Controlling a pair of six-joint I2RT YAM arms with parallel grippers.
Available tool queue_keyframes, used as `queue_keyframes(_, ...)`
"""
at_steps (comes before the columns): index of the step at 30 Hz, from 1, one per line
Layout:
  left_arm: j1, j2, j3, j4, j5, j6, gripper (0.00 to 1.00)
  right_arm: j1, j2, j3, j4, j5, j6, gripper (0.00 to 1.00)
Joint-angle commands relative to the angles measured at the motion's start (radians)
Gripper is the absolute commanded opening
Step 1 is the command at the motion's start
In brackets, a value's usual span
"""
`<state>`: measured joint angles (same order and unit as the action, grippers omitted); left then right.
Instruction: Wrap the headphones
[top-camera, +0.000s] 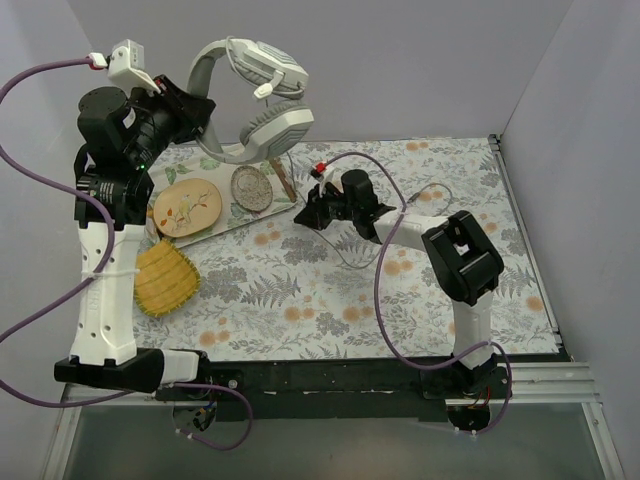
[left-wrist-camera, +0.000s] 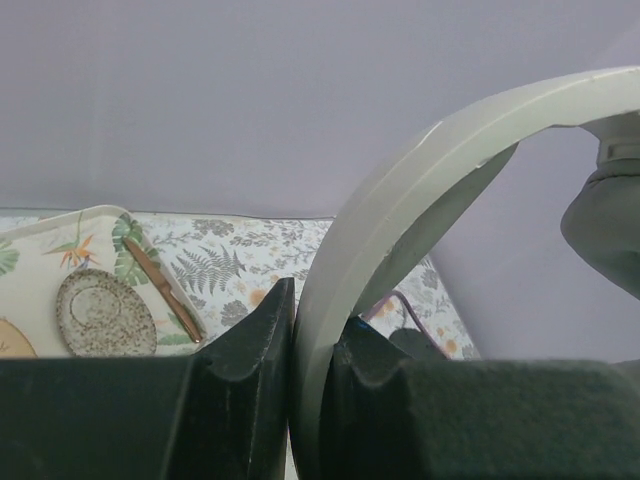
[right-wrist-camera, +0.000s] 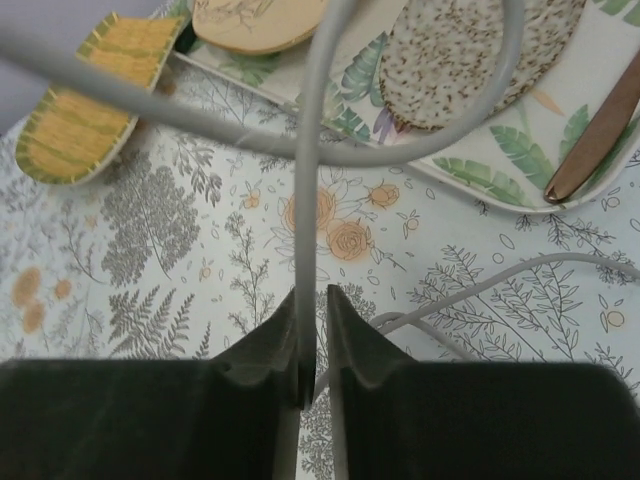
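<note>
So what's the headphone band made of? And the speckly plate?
The headband looks like smooth, matte grey-white plastic: even colour and crisp moulded edges. The speckled plate looks like ceramic or stoneware, judging by its dark flecks on a pale surface, though coated plastic is possible.

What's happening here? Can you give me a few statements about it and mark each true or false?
1. The left gripper holds the headphones up in the air by the headband. True.
2. The right gripper is open and empty. False: it is shut on the cable.
3. A speckled plate lies on the tray. True.
4. The yellow mat lies on the tray. False: it lies on the table, beside the tray.
</note>
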<state>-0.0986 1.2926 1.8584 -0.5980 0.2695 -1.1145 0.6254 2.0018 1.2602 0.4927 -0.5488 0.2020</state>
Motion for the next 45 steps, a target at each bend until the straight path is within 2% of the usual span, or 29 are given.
queue_keyframes(1, 0.042, 0.008, -0.004, 0.076, -0.133, -0.106, 0.0, 0.048, -0.063, -0.019, -0.061, 0.018, -0.05, 0.07)
queue_keyframes(3, 0.083, 0.025, -0.037, 0.092, -0.18, -0.146, 0.0, 0.1, -0.086, -0.022, -0.184, 0.048, -0.123, 0.02)
queue_keyframes(6, 0.167, 0.069, -0.074, 0.127, -0.253, -0.212, 0.0, 0.189, -0.13, -0.025, -0.34, 0.033, -0.253, 0.01)
queue_keyframes(9, 0.211, 0.106, -0.128, 0.211, -0.354, -0.19, 0.0, 0.293, -0.221, -0.085, -0.42, 0.03, -0.372, 0.01)
queue_keyframes(15, 0.244, 0.163, -0.185, 0.398, -0.536, -0.021, 0.0, 0.408, -0.354, -0.084, -0.601, -0.014, -0.509, 0.01)
queue_keyframes(21, 0.247, 0.197, -0.28, 0.59, -0.674, 0.22, 0.0, 0.45, -0.419, -0.013, -0.793, 0.027, -0.566, 0.01)
queue_keyframes(22, 0.246, 0.201, -0.309, 0.665, -0.684, 0.251, 0.0, 0.45, -0.442, -0.01, -0.802, 0.033, -0.567, 0.01)
queue_keyframes(27, 0.244, 0.221, -0.375, 0.751, -0.673, 0.418, 0.0, 0.45, -0.508, 0.034, -0.891, 0.156, -0.575, 0.01)
queue_keyframes(31, 0.246, 0.241, -0.43, 0.829, -0.708, 0.517, 0.0, 0.453, -0.543, 0.122, -0.948, 0.135, -0.576, 0.01)
queue_keyframes(33, 0.244, 0.251, -0.472, 0.868, -0.701, 0.567, 0.0, 0.451, -0.563, 0.151, -0.977, 0.173, -0.578, 0.01)
queue_keyframes(36, 0.243, 0.246, -0.528, 0.874, -0.63, 0.665, 0.0, 0.45, -0.598, 0.2, -0.979, 0.271, -0.595, 0.01)
queue_keyframes(41, 0.205, 0.172, -0.636, 0.798, -0.405, 0.826, 0.0, 0.39, -0.61, 0.332, -0.955, 0.496, -0.595, 0.01)
queue_keyframes(43, 0.169, 0.124, -0.692, 0.771, -0.38, 0.873, 0.0, 0.35, -0.598, 0.375, -0.924, 0.518, -0.579, 0.01)
queue_keyframes(45, 0.137, 0.096, -0.737, 0.779, -0.386, 0.967, 0.0, 0.257, -0.574, 0.453, -0.921, 0.472, -0.546, 0.01)
